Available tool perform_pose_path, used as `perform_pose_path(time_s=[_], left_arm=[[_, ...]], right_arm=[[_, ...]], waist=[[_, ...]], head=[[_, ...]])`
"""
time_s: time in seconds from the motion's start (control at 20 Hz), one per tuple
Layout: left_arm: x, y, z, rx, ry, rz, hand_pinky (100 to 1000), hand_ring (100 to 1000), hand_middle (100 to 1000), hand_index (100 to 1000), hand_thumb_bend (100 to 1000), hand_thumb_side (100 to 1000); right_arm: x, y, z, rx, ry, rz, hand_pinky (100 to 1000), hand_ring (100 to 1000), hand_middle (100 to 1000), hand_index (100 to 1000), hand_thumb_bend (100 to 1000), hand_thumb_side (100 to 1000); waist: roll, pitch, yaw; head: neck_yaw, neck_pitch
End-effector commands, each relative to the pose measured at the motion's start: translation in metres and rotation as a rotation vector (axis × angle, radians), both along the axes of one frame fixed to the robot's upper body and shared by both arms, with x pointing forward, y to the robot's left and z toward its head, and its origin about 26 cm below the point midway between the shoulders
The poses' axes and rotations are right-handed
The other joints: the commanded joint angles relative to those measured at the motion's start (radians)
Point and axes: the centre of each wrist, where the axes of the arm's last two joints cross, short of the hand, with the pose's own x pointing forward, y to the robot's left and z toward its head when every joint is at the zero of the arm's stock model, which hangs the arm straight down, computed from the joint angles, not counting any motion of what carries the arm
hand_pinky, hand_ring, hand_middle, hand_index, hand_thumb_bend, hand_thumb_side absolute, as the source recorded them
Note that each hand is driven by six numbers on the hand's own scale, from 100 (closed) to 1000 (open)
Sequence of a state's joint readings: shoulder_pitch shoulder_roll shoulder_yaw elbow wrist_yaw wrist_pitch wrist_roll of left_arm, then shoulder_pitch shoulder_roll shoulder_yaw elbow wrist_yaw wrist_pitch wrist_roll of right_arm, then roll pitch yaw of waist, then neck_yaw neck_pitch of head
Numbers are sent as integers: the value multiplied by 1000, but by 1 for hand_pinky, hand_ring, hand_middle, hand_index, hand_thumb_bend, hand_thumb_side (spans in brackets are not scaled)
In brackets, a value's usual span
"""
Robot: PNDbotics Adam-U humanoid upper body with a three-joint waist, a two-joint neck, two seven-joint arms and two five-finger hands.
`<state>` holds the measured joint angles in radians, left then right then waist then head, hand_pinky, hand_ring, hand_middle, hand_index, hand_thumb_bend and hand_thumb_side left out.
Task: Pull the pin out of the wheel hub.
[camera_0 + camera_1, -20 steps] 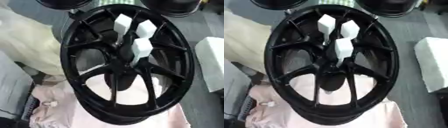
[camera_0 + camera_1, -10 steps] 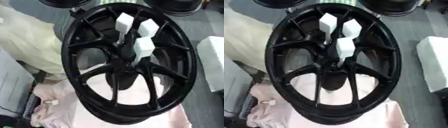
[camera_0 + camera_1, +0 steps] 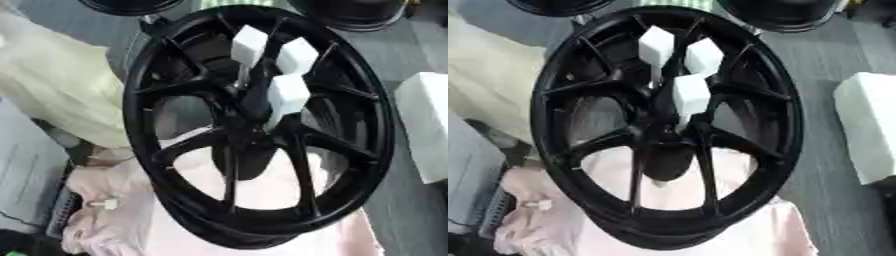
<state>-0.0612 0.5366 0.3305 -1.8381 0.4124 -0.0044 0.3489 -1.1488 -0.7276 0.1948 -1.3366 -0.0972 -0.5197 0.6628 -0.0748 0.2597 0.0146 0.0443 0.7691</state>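
A large black multi-spoke wheel (image 3: 667,130) fills most of the view, tilted and resting on a pale pink cloth (image 3: 562,220). A cream cloth (image 3: 61,95) lies to its left, and a white foam block (image 3: 872,125) sits on the grey floor to its right. Three white blocky pins (image 3: 690,93) stick out from the hub at the wheel's centre, clustered close together. A small white object (image 3: 105,204) lies on the pink cloth. Neither robot hand appears, so their state cannot be told
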Motion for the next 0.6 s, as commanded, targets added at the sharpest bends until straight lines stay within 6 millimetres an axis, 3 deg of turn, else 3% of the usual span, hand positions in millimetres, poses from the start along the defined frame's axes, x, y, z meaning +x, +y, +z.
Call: perform_pose_path(time_s=[0.05, 0.25, 0.6], left_arm=[[-1, 3, 13, 40, -25, -5, 525, 521, 523, 662, 119, 875], [-1, 2, 13, 39, -24, -10, 527, 521, 523, 661, 119, 874], [-1, 2, 12, 30, -21, -14, 526, 522, 523, 661, 123, 872]], right_arm=[[-8, 4, 11, -347, -203, 128, 812, 775, 680, 775, 450, 371], [-6, 17, 8, -412, -254, 142, 822, 788, 697, 779, 448, 366], [5, 58, -5, -437, -281, 224, 818, 790, 711, 797, 454, 381]], waist=[[6, -17, 0], [9, -20, 1], [15, -32, -8]], head=[[-3, 1], [-11, 1], [-15, 1]])
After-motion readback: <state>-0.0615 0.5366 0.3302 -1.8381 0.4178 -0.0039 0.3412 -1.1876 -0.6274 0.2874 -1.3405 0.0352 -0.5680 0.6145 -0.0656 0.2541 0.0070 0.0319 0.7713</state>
